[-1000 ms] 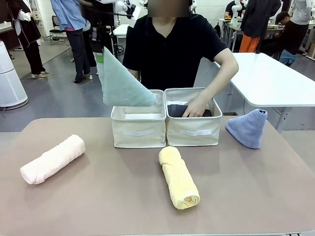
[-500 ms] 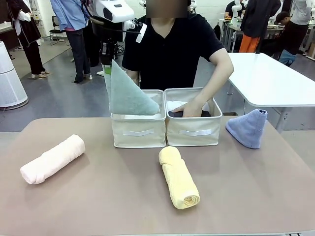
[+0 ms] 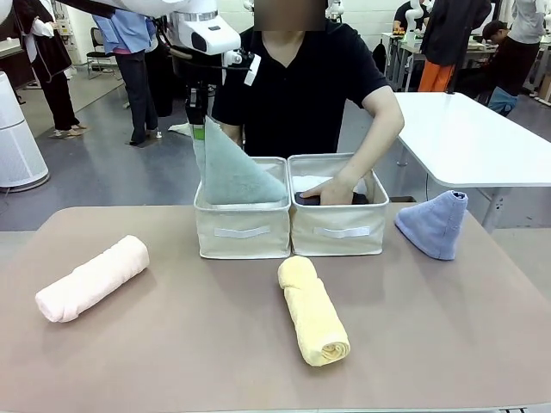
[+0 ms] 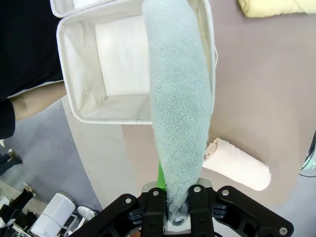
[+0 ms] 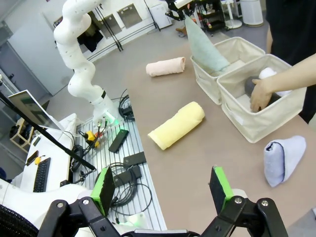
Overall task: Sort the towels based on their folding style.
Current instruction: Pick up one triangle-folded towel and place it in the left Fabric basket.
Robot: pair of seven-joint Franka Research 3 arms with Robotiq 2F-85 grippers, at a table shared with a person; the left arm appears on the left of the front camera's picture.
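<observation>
Got left pincer [image 3: 198,119] pressed together on the tip of the mint-green cone towel [image 3: 231,172], up over the left bin [image 3: 243,232]. Holding it point-up, with the wide end down inside that bin, against the right side. Confirmed from the left wrist view: pincer [image 4: 177,217] pinching the towel [image 4: 180,98] between both fingers, with the towel hanging down across the bin [image 4: 64,64].

Seeing right pincer [image 5: 163,190] spread wide with nothing between the green pads [image 5: 104,190]. Parked well back from the towels, looking over the desk [image 5: 197,163] edge.

Person's hand [image 3: 331,191] down in the right bin [image 3: 340,232], resting on a dark grey towel [image 3: 303,200]. Bit of white towel [image 3: 312,181] behind it in the same bin.

Lying loose on the desk [image 3: 172,361]:
- pink roll [image 3: 92,278] at front left, well apart from the bins
- yellow roll [image 3: 313,310] in the middle, far end just in front of the two bins; cannot tell if touching
- lavender-blue cone [image 3: 433,224] upright, right of the right bin, not touching it
</observation>
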